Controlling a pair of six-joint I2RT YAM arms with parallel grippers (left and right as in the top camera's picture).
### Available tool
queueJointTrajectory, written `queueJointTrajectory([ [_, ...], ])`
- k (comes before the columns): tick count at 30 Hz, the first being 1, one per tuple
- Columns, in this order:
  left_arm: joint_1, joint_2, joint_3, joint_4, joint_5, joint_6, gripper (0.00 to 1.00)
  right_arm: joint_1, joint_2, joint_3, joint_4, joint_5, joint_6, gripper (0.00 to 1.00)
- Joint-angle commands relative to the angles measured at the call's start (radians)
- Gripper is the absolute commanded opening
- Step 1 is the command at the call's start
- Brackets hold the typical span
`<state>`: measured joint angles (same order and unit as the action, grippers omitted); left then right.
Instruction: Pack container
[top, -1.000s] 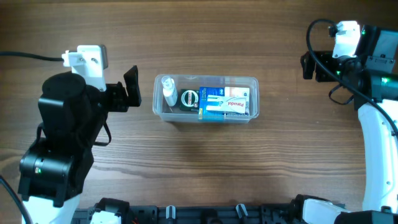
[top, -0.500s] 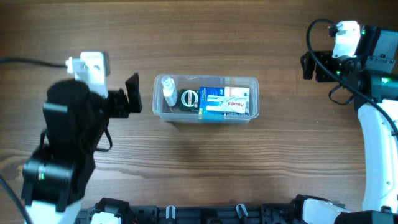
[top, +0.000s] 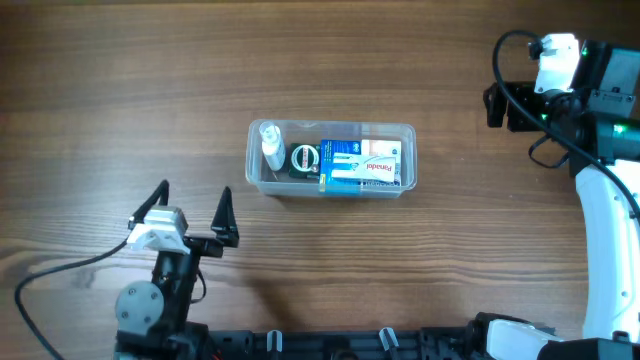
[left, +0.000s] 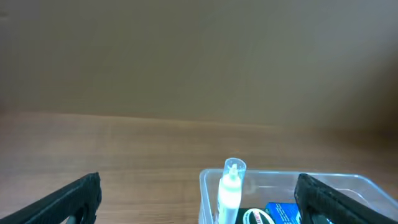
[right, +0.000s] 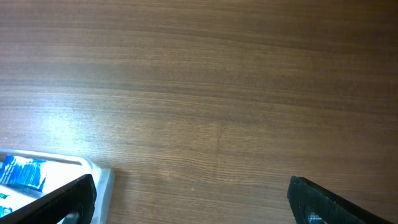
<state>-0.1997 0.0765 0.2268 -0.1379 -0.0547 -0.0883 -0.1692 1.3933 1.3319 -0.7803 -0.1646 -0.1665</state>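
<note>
The clear plastic container (top: 409, 140) sits mid-table. It holds a white bottle (top: 270, 150), a black round item (top: 303, 160) and blue and white boxes (top: 358, 165). My left gripper (top: 193, 210) is open and empty near the front edge, below and left of the container. In the left wrist view the container (left: 280, 177) and bottle (left: 229, 188) lie ahead between the open fingers (left: 199, 182). My right gripper (top: 493, 105) is at the far right, open and empty (right: 193, 199). The container's corner (right: 99, 177) shows at the lower left of the right wrist view.
The brown wooden table (top: 320, 60) carries nothing else. The left arm's base and cable (top: 60, 270) lie at the front left. The right arm (top: 600, 200) runs down the right edge.
My left arm has pulled back from beside the container's left end to the table's front edge, its gripper still open. The right arm and the container have not moved.
</note>
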Motion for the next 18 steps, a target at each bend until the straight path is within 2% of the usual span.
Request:
queueJointTrajectory([
  [1, 0.018, -0.037, -0.067, 0.046, 0.024, -0.006, 1.00, -0.001, 0.006, 0.001, 0.003, -0.017, -0.011, 1.00],
  [5, 0.093, -0.070, -0.101, 0.050, 0.099, -0.006, 1.00, -0.001, 0.006, 0.001, 0.003, -0.017, -0.010, 1.00],
  [18, 0.098, -0.074, -0.221, 0.064, 0.095, -0.006, 1.00, -0.001, 0.006, 0.001, 0.003, -0.017, -0.010, 1.00],
])
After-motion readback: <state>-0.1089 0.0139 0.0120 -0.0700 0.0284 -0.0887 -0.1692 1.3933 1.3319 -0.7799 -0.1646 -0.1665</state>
